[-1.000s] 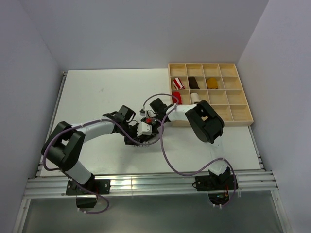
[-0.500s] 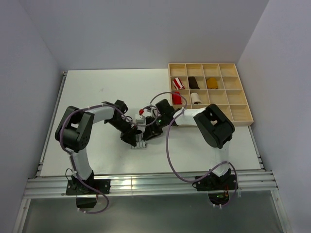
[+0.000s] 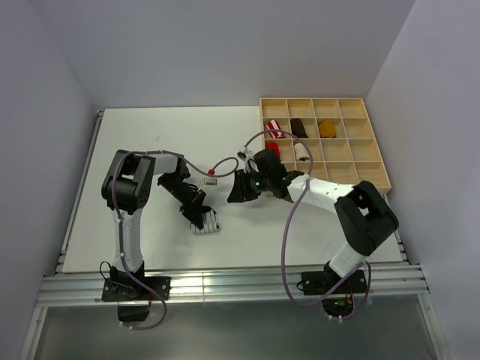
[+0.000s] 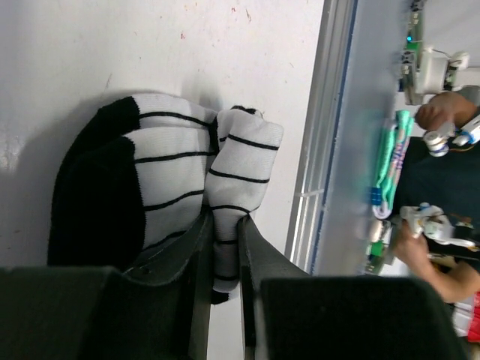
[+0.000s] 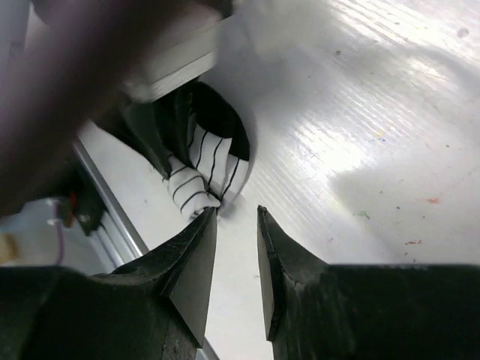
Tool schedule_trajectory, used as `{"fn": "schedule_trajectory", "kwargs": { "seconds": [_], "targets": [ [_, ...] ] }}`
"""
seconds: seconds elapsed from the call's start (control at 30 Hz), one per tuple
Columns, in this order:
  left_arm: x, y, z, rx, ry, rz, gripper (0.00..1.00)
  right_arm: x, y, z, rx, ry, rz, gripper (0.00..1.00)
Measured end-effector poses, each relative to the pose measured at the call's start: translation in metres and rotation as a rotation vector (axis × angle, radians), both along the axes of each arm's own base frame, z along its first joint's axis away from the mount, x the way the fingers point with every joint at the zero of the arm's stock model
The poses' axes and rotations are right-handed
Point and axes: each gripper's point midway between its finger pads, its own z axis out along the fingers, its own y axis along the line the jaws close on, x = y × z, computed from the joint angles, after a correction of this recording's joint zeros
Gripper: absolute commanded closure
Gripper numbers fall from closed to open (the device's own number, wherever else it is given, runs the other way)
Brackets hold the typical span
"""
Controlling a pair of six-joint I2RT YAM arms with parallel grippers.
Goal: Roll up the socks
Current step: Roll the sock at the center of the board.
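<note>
Elbow folded, left end effector (image 4: 225, 222) clamps the striped sock (image 4: 176, 169) — right end effector (image 5: 237, 217) outstretched, jaws slightly apart.

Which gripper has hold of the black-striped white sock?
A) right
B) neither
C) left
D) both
C: the left gripper pinches a fold of the striped sock, while the right gripper sits apart from it with nothing between its fingers.

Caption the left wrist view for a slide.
Left gripper pinching a fold of the black-striped white sock lying on the white table.
</note>
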Motion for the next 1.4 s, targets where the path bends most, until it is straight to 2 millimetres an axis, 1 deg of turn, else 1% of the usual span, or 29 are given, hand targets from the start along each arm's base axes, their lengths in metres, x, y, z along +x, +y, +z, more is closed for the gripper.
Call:
{"fn": "schedule_trajectory", "kwargs": {
  "seconds": [0.07, 0.13, 0.2, 0.33, 0.37, 0.43, 0.57, 0.73, 1.0, 1.23, 1.33, 1.4],
  "targets": [
    [-0.001, 0.001, -0.001, 0.008, 0.030, 0.001, 1.00, -0.006, 0.002, 0.003, -0.025, -0.066, 0.028, 0.61],
    [-0.003, 0.003, -0.001, 0.019, 0.068, 0.006, 1.00, -0.015, 0.009, 0.005, -0.048, -0.126, 0.074, 0.59],
    [-0.006, 0.005, -0.001, 0.026, 0.095, 0.007, 1.00, -0.032, 0.023, 0.005, -0.081, -0.200, 0.151, 0.57],
    [-0.008, 0.008, -0.001, 0.039, 0.131, 0.007, 1.00, -0.073, 0.049, -0.001, -0.126, -0.296, 0.316, 0.54],
    [-0.008, 0.008, -0.001, 0.039, 0.134, 0.007, 1.00, -0.082, 0.054, -0.002, -0.136, -0.318, 0.348, 0.52],
    [-0.008, 0.008, -0.001, 0.042, 0.140, 0.005, 1.00, -0.090, 0.060, -0.007, -0.162, -0.357, 0.389, 0.52],
    [-0.009, 0.010, -0.002, 0.046, 0.151, 0.002, 1.00, -0.093, 0.068, -0.020, -0.225, -0.405, 0.425, 0.50],
    [-0.009, 0.011, -0.001, 0.049, 0.157, -0.002, 1.00, -0.092, 0.075, -0.035, -0.319, -0.472, 0.453, 0.48],
    [-0.010, 0.012, -0.001, 0.056, 0.164, -0.013, 1.00, -0.089, 0.084, -0.037, -0.389, -0.563, 0.464, 0.46],
    [-0.011, 0.014, -0.001, 0.061, 0.170, -0.020, 1.00, -0.089, 0.085, -0.049, -0.442, -0.592, 0.482, 0.46],
    [-0.011, 0.014, -0.001, 0.060, 0.168, -0.022, 1.00, -0.090, 0.086, -0.053, -0.453, -0.597, 0.488, 0.48],
    [-0.011, 0.015, -0.001, 0.060, 0.167, -0.026, 1.00, -0.089, 0.087, -0.055, -0.458, -0.601, 0.486, 0.50]
  ]
}}
